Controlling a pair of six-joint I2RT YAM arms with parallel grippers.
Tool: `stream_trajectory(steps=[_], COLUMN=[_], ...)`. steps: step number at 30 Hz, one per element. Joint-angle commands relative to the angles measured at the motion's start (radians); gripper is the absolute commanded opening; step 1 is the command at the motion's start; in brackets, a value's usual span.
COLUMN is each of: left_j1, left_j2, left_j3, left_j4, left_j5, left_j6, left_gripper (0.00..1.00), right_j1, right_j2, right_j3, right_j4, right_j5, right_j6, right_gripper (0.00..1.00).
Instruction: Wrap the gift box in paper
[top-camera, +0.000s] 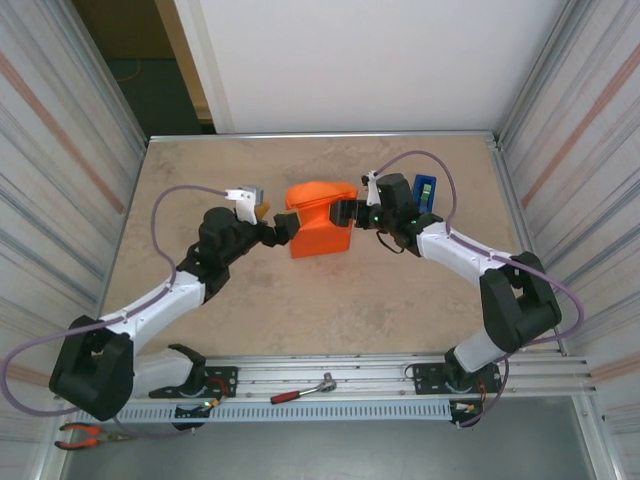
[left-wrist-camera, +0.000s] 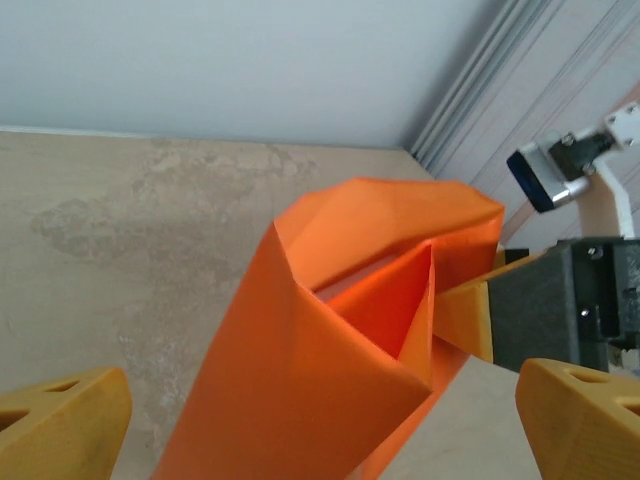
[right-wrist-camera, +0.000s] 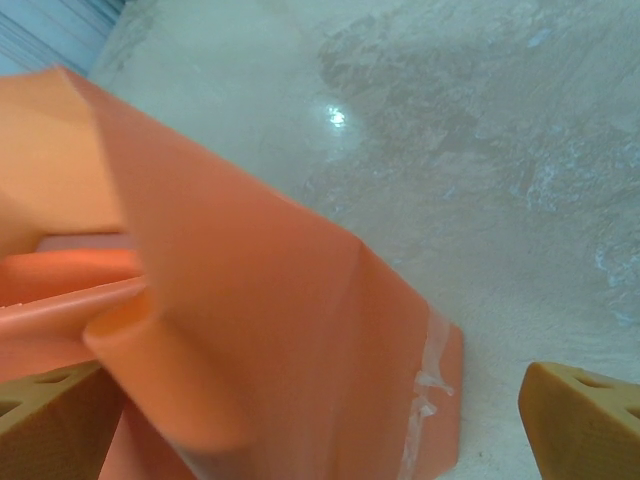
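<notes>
top view: the paper (top-camera: 320, 228) sits near the middle of the table (top-camera: 200, 170) as a boxy orange bundle, its far end puffed up and loose. the gift box is not in sight; i judge it is inside that bundle, since the paper keeps a squared shape. the left gripper (top-camera: 284, 230) comes at it from the left and the right gripper (top-camera: 344, 212) from the right, facing each other across it, probably so each can work one side. a blue tape dispenser (top-camera: 425, 190) stands just behind the right arm, likely parked within reach for sealing. a red-handled tool (top-camera: 303, 390) lies on the base rail and pliers (top-camera: 85, 435) lie at the near left corner; neither seems part of the job.

left wrist view: the left gripper (left-wrist-camera: 320, 425) has its jaws spread wide. the paper (left-wrist-camera: 300, 380) rises between them and neither yellow finger pinches it. this end is an open mouth of creased flaps, so the side looks unfinished. the right gripper's finger (left-wrist-camera: 465, 320) meets the far flap or sits just behind it.

right wrist view: the right gripper (right-wrist-camera: 318, 425) is spread wide too and holds nothing; the paper (right-wrist-camera: 250, 320) drapes toward one finger. a strip of clear tape (right-wrist-camera: 430, 370) lies along the paper's edge, seemingly pinning a seam.

no brand, label or lettering is readable anywhere.
</notes>
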Motion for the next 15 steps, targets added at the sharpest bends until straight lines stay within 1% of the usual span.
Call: stream_trajectory(steps=[1, 4, 8, 11, 15], left_j1=[-0.024, -0.036, -0.049, -0.056, -0.058], left_j2=[0.057, 0.126, 0.196, 0.245, 0.305], left_j3=[0.054, 0.107, 0.163, 0.193, 0.224], left_j4=[-0.022, -0.024, -0.034, -0.042, -0.066], left_j5=[-0.045, -0.053, -0.102, -0.177, -0.321], left_j6=[0.054, 0.078, 0.107, 0.127, 0.144], left_gripper=[0.99, 0.99, 0.99, 0.99, 0.97], right_j1=[-0.005, -0.010, -0.012, -0.013, -0.013], right_j2=[0.018, 0.027, 0.039, 0.036, 0.019], right_j3=[0.033, 0.034, 0.031, 0.030, 0.036], right_j4=[0.024, 0.030, 0.034, 0.037, 0.035], right_j5=[-0.029, -0.038, -0.046, -0.057, -0.065], right_j6=[-0.020, -0.012, -0.002, 0.004, 0.010], right_gripper=[1.00, 1.00, 0.99, 0.98, 0.98])
